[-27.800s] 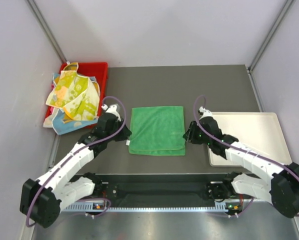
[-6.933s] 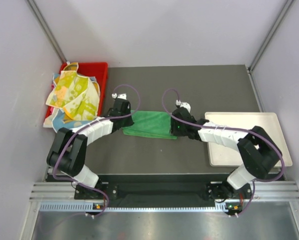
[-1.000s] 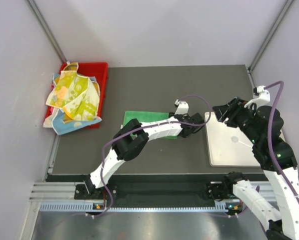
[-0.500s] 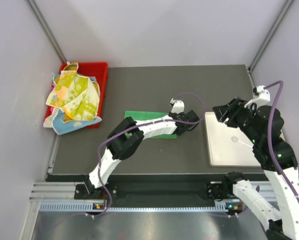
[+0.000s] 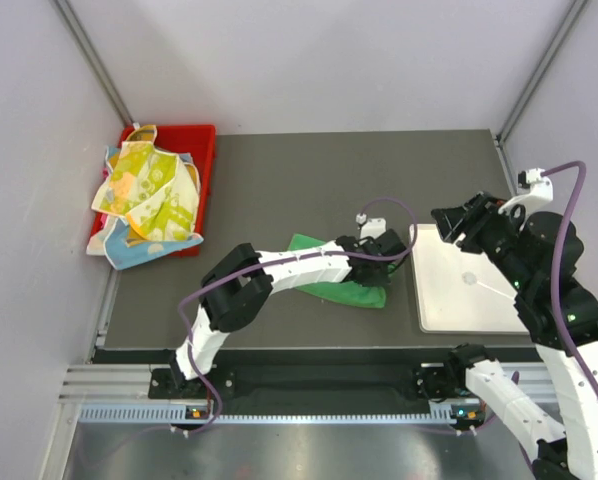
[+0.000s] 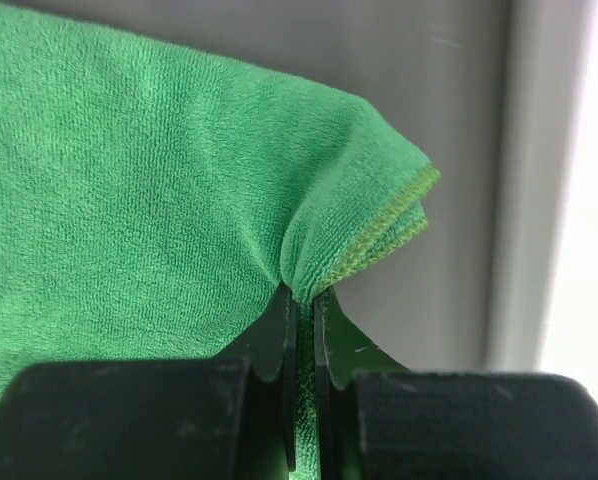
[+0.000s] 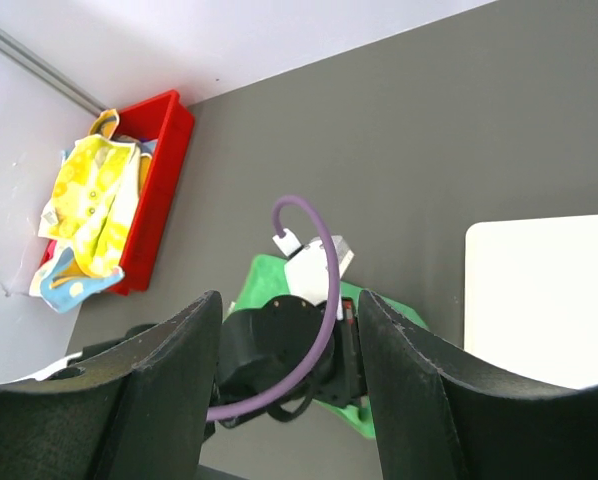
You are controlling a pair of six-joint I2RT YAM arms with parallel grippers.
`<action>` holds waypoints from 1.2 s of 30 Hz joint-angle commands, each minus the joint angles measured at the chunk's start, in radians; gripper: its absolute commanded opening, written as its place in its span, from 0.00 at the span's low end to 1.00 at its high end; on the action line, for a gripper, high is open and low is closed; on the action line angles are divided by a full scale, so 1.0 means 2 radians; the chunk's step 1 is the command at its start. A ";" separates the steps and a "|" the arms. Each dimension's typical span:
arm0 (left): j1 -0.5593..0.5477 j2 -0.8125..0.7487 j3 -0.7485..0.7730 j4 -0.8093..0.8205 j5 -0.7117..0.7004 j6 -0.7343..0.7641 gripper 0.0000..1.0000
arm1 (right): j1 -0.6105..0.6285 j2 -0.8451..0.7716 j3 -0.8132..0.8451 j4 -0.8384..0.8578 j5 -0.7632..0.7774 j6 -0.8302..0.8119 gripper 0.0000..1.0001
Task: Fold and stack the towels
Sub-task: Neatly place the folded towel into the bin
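Left pincer point(image 6: 299, 300) grips the folded green towel point(image 5: 364, 292) mid-way across the table point(image 5: 379, 170) (one edge pinched). The right pincer point(image 5: 455, 226) hangs half-open at 3 o'clock. Other towels point(image 5: 144, 195), seemingly unfolded, wait at 10 o'clock; nothing stacked yet.

Left arm point(image 5: 297, 266) and right arm point(image 5: 577, 375) — white shells, black joints, looping purple cables point(image 7: 334, 290).

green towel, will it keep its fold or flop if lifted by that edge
Likely floppy: the green towel puckers where the left fingers pinch its edge. Probably light and grippy, with its fuzzy pile. The folded layers may droop open, since only one edge is held.
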 commanded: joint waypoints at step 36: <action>-0.024 0.245 0.385 0.296 0.234 -0.135 0.00 | -0.006 -0.062 0.069 -0.022 0.051 -0.029 0.57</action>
